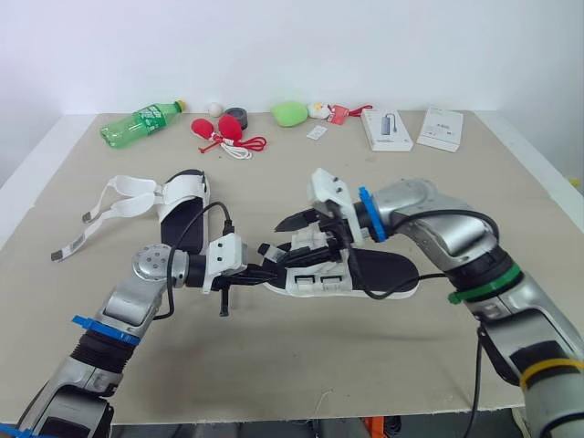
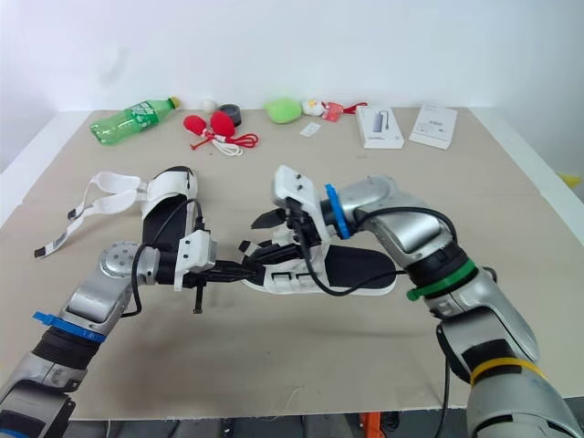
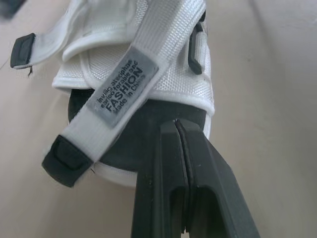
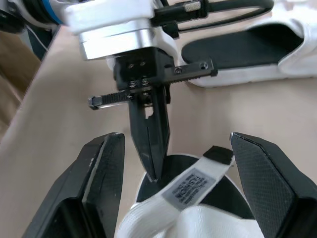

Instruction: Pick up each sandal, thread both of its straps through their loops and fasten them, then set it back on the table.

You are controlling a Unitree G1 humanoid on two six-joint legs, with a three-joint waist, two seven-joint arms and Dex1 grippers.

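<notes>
A white sandal with a black footbed [image 1: 383, 269] lies mid-table, toe toward my left arm. Its front strap carries a grey label [image 3: 121, 82] and ends in a black tab [image 3: 64, 161] that hangs loose. My left gripper [image 1: 274, 271] is shut, its tip touching the toe rim of this sandal [image 4: 153, 176]. Just above the front strap my right gripper [image 1: 297, 235] is open, one finger [image 4: 99, 183] on either side of the strap. A second white sandal [image 1: 182, 205] lies farther left with its long straps [image 1: 109, 205] spread loose on the table.
Along the far edge lie a green bottle [image 1: 141, 121], red items with a cord [image 1: 224, 130], a dark roll [image 1: 237, 114], a green lump [image 1: 289, 112] and two white boxes [image 1: 386, 129] [image 1: 441, 128]. Bare tabletop [image 1: 301, 365] runs to the near edge.
</notes>
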